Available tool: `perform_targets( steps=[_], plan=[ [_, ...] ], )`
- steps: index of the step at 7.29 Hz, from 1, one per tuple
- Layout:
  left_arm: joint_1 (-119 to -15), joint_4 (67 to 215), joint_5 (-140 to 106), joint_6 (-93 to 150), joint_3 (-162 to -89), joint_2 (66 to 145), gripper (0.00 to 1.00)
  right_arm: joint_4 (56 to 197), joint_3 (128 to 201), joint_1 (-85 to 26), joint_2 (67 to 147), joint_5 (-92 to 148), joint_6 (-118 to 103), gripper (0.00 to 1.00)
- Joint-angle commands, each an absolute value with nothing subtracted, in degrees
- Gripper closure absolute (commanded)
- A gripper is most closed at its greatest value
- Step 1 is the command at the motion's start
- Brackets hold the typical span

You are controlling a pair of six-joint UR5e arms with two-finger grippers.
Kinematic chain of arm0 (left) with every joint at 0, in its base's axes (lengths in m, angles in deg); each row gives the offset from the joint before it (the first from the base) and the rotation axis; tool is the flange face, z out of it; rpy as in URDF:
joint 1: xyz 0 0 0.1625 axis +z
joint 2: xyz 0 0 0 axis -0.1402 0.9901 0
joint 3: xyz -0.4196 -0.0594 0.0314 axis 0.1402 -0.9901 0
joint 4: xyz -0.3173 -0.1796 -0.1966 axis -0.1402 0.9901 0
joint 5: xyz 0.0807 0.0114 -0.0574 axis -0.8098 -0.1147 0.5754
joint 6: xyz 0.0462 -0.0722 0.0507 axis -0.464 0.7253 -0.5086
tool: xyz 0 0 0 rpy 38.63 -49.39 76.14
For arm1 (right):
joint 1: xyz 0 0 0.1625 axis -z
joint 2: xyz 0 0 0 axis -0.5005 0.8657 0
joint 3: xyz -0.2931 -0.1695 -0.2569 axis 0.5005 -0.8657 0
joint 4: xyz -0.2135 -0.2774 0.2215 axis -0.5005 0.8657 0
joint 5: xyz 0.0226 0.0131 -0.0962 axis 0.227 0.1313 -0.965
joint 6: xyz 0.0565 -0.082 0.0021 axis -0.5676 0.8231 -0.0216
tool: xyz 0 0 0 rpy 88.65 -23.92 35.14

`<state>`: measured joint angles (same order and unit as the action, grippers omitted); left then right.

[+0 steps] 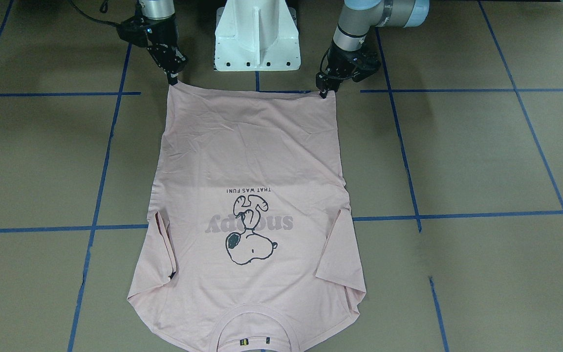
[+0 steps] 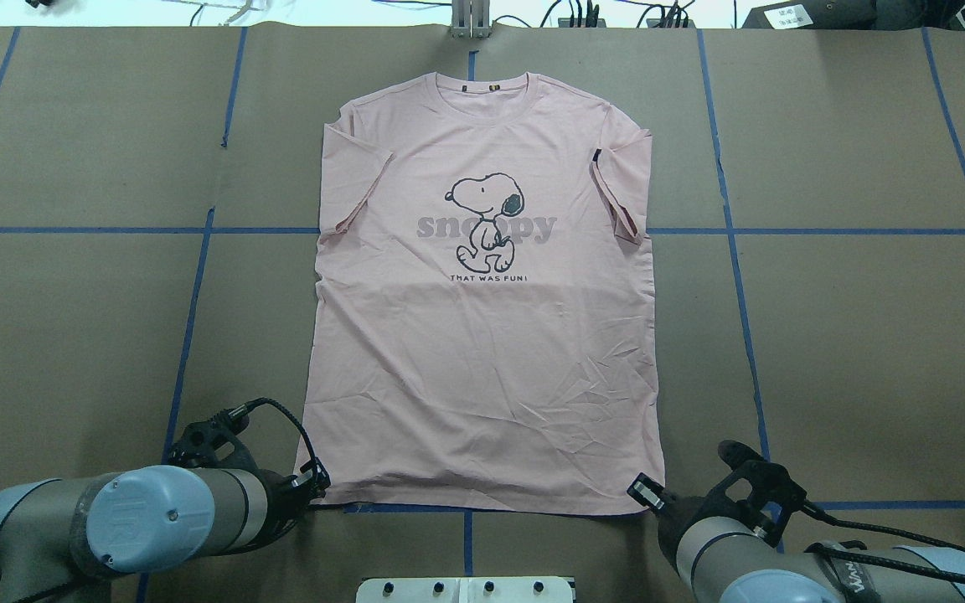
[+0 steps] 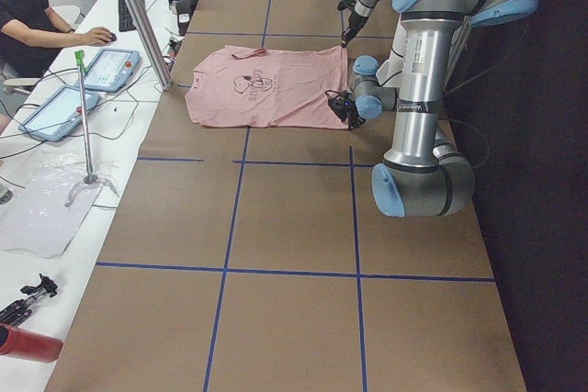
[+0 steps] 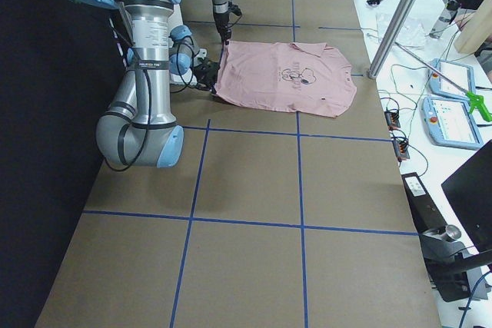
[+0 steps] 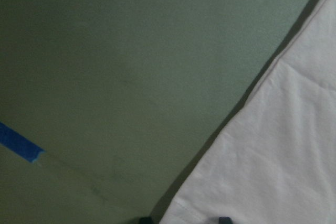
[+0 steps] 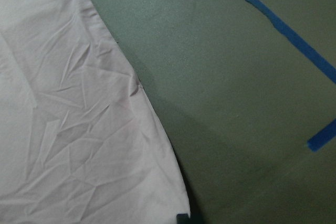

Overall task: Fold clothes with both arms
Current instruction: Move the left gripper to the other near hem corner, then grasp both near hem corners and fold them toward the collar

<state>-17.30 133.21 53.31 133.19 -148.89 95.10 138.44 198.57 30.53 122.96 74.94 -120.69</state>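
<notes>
The pale pink T-shirt (image 1: 247, 146) (image 2: 482, 352) lies flat and print up on the brown table, with its collar (image 2: 482, 84) far from me and both sleeves folded inward. My left gripper (image 1: 324, 93) (image 2: 315, 484) is closing on the left hem corner. At the right hem corner my right gripper (image 1: 173, 80) (image 2: 642, 492) is shut. Both corners peak slightly toward the fingertips. In each wrist view the shirt (image 5: 278, 156) (image 6: 79, 129) casts a shadow along its edge near the fingers. Both side views show the shirt (image 3: 266, 89) (image 4: 284, 78) small between the arms.
The white pedestal base (image 1: 257, 34) stands between the arms just behind the hem. Blue tape lines (image 2: 734, 231) grid the table. A person (image 3: 28, 16) sits at the side bench with tablets (image 3: 110, 66), beside a metal pole (image 3: 138, 16).
</notes>
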Motion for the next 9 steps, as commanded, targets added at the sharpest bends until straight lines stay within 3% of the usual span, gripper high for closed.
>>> perform_targets(
  steps=[1,3,5,7,9],
  plan=[
    [-17.5,133.2,53.3,133.1,-149.3,95.0,1.00,138.4,198.6,30.5,123.0,74.9,-120.7,1.00],
    [-17.4,130.1,53.3,133.1,-153.1,95.2,1.00,138.4,200.1,30.5,123.4,75.1,-120.6,1.00],
    [-12.9,120.6,53.2,139.3,-164.4,95.3,1.00,138.4,207.8,33.5,130.1,76.0,-120.8,1.00],
    [-11.3,114.3,53.2,142.5,-169.9,96.0,1.00,138.4,214.3,36.0,134.1,75.7,-121.0,1.00],
    [-17.5,113.5,53.1,138.4,-168.4,98.7,1.00,138.4,214.1,24.6,128.6,78.3,-116.5,1.00]
  ],
)
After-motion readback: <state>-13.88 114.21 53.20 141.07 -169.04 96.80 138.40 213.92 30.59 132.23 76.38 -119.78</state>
